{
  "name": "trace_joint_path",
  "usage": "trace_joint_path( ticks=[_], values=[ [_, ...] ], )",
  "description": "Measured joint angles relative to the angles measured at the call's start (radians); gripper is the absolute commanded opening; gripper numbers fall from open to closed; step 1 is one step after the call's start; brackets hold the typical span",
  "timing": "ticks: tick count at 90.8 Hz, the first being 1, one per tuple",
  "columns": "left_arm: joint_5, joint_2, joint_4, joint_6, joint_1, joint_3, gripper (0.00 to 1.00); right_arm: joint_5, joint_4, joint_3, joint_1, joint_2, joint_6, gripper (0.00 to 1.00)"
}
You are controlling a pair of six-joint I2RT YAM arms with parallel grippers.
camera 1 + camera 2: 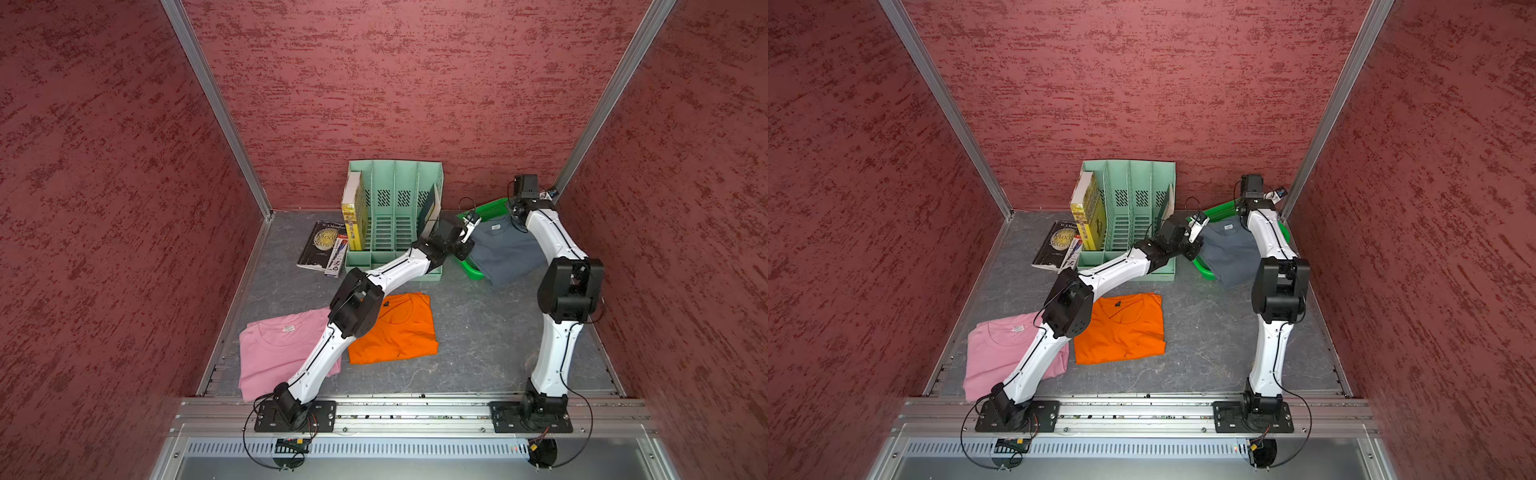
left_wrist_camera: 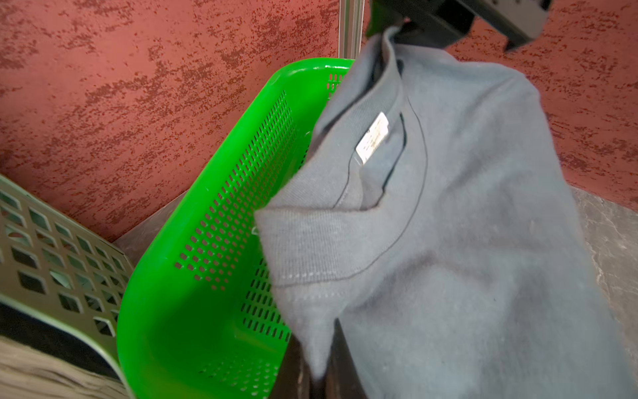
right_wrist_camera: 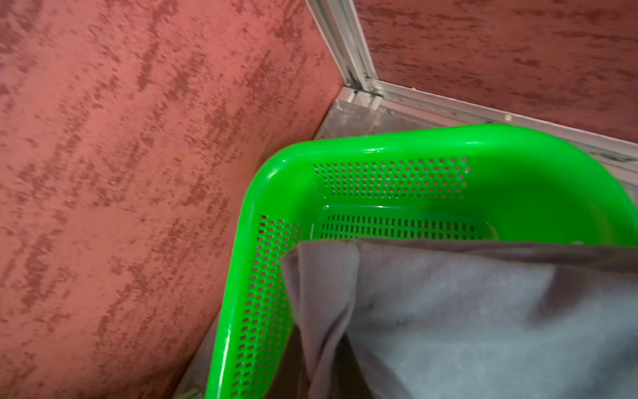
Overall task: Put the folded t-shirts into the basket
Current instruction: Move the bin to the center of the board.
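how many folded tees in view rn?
3. Pink t-shirt lies front left; orange t-shirt lies beside it, mid-floor; grey t-shirt is draped over the green basket, back right. Anything under the grey one would be hidden.

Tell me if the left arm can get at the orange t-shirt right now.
Probably not yet: the left gripper is shut on the grey t-shirt over the basket. The orange t-shirt lies uncovered.

Both top views look steeply down on my whole table [image 1: 478,332] from the front; the wrist cameras sit close (both share the basket [image 2: 193,311] and grey shirt [image 3: 448,311]).
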Motion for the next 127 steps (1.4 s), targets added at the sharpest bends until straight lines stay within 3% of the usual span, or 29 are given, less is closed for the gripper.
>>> trace_joint_path(
  ticks=[13, 42, 77, 93, 127],
  values=[
    [-0.013, 0.02, -0.014, -0.042, 0.002, 0.063, 0.0, -0.037, -0.024, 0.084, -0.015, 0.055, 0.0, 0.0],
    [0.004, 0.042, -0.031, -0.191, 0.007, 0.088, 0.0, -0.076, -0.07, 0.082, -0.042, 0.08, 0.008, 0.0],
    [0.027, 0.061, -0.143, -0.278, -0.11, 0.073, 0.0, -0.087, -0.116, -0.228, -0.121, -0.005, 0.032, 0.0],
    [0.031, 0.019, -0.105, -0.305, -0.173, -0.043, 0.0, -0.078, -0.127, -0.358, -0.13, -0.127, 0.029, 0.0],
    [0.029, -0.267, 0.0, -0.391, -0.337, -0.491, 0.0, -0.078, -0.139, -0.702, -0.143, -0.415, 0.03, 0.0]
  ],
)
